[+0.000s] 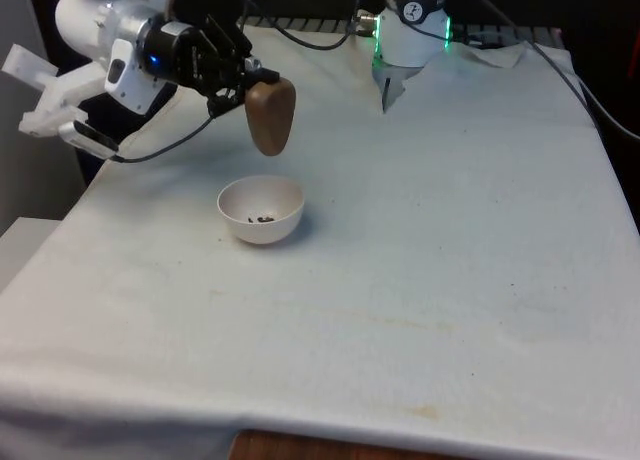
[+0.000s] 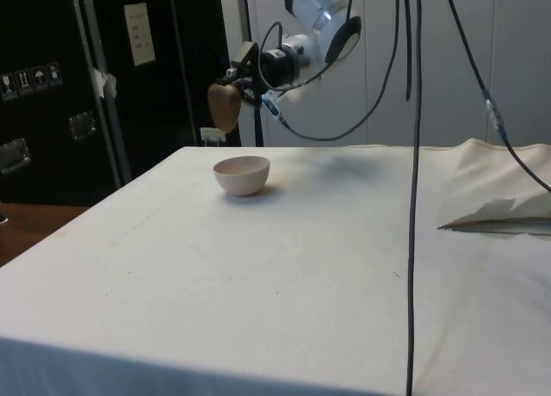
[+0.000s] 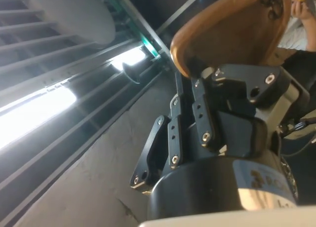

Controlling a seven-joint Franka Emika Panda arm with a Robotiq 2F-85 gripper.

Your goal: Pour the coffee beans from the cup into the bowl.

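Brown cup hangs tipped on its side over the white bowl; we see our gripper squeezing its rim tight.

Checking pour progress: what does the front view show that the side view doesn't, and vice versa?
Front only: the inside of the bowl, with a few dark beans at its bottom.

Side only: the bowl's outer wall in profile, its contents hidden, and clear air between cup and bowl.

Both: the gripper shut on the brown cup, tipped over, and the white bowl standing upright on the cloth.
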